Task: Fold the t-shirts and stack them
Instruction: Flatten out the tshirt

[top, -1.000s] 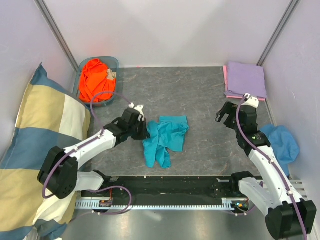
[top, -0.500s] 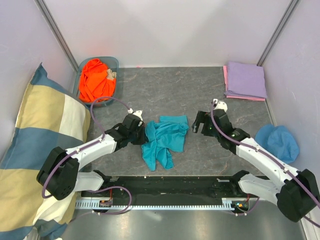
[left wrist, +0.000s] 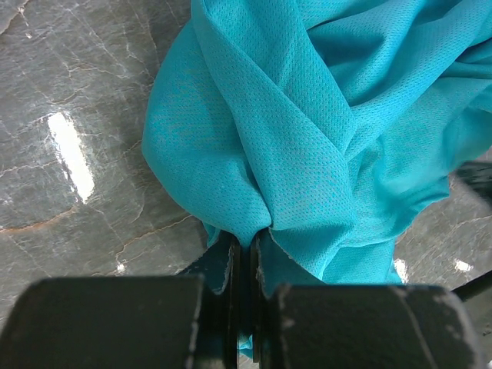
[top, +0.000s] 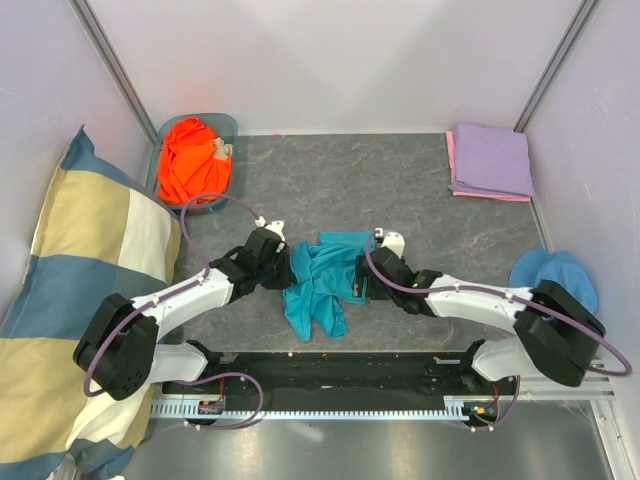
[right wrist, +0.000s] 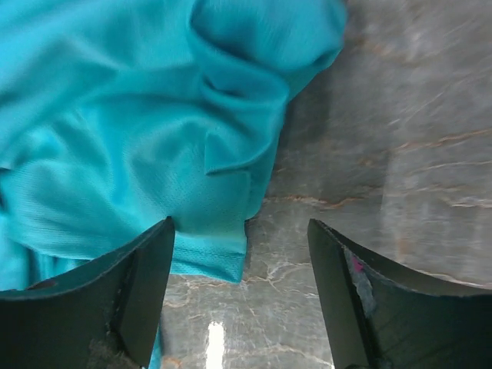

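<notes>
The teal t-shirt lies crumpled on the grey table between both arms. My left gripper is at its left edge, shut on a pinched fold of the teal cloth, jaws tight together. My right gripper is low at the shirt's right edge, open, with a hemmed corner of the teal shirt between its spread fingers. An orange t-shirt is bunched in a blue basket. A folded lavender t-shirt rests on a pink one at the back right.
A big checked pillow fills the left side. A blue hat lies at the right edge, behind the right arm. White walls close in the table at the back and sides.
My right arm swung left from the hat's side across the table to the teal shirt's right edge. Its jaws have narrowed a little. The left gripper keeps its grip, barely moved.
</notes>
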